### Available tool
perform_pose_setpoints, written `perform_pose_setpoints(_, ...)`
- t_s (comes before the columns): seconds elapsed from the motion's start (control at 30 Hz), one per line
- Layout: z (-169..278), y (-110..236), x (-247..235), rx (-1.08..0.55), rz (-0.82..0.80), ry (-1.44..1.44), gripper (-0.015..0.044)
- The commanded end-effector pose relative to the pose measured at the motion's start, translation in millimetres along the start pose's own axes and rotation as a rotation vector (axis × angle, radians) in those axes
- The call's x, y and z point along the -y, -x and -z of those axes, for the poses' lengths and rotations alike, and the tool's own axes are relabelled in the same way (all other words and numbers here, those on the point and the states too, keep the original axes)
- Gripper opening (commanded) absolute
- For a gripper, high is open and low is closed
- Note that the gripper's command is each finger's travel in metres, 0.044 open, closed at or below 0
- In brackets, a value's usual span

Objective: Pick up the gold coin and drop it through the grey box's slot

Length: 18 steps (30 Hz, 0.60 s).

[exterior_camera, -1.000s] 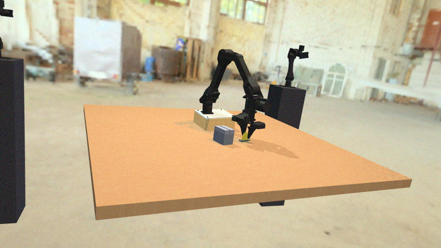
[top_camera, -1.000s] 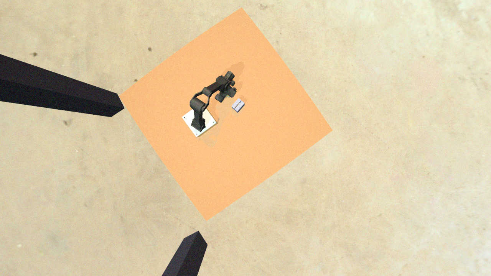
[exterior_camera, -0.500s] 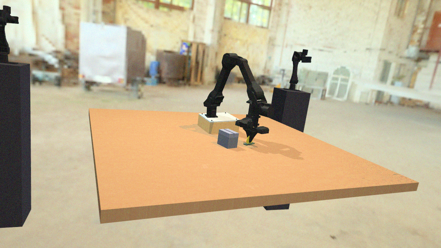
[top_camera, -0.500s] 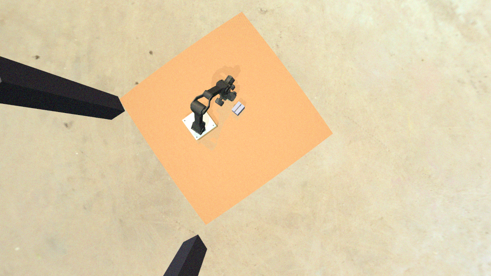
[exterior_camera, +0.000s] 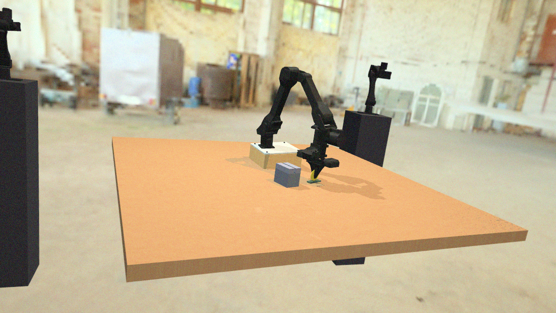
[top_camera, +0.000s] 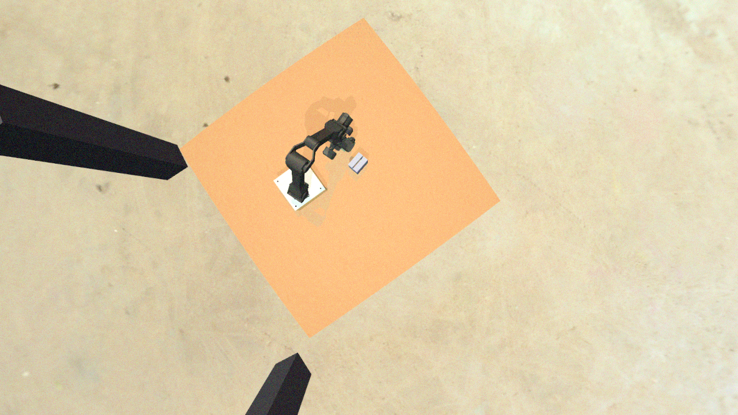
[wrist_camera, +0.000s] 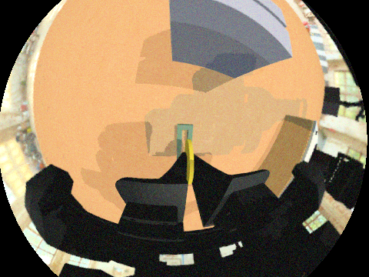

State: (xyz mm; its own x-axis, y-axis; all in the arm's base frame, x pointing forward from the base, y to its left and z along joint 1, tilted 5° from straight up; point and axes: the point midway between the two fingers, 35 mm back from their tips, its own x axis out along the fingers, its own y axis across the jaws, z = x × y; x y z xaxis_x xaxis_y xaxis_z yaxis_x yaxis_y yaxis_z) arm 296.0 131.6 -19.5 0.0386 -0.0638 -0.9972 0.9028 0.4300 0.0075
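One coin [exterior_camera: 312, 176] [wrist_camera: 190, 161], one green holder [exterior_camera: 313, 181] [wrist_camera: 184, 127], one grey box [top_camera: 358, 162] [exterior_camera: 287, 174] [wrist_camera: 215, 42], one tabletop [top_camera: 392, 206] [exterior_camera: 240, 218] [wrist_camera: 96, 77], one hand [exterior_camera: 316, 177] [wrist_camera: 186, 155].

Thin gold coin [exterior_camera: 312, 176] [wrist_camera: 190, 161], pinched upright, edge-on; lower edge at shallow green holder [exterior_camera: 309, 181] [wrist_camera: 184, 126], seating unclear. Holder flat on bench [top_camera: 392, 206] [exterior_camera: 233, 218] [wrist_camera: 96, 77]. Nearby, closed grey box [top_camera: 361, 164] [exterior_camera: 286, 178] [wrist_camera: 215, 42], upright, narrow slot [top_camera: 358, 161] [exterior_camera: 289, 166] [wrist_camera: 272, 12] across lid.

The box [top_camera: 358, 162] [exterior_camera: 287, 174] [wrist_camera: 223, 42] stands on the surface [top_camera: 392, 231] [exterior_camera: 240, 218] [wrist_camera: 88, 77], near the holder [exterior_camera: 313, 181] [wrist_camera: 179, 135]; the coin [exterior_camera: 312, 175] [wrist_camera: 190, 161] is upright between the pincer's [exterior_camera: 316, 175] [wrist_camera: 188, 157] fingertips.
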Motion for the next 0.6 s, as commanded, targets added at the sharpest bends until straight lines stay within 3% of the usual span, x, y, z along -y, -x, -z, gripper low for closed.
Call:
perform_pose_setpoints(0.0, 0, 12, -4, 0.001, -0.012, 0.003, 0.0000)
perform_pose_setpoints(0.57, 0, 54, -5, 0.002, -0.013, 0.003, 0.0000)
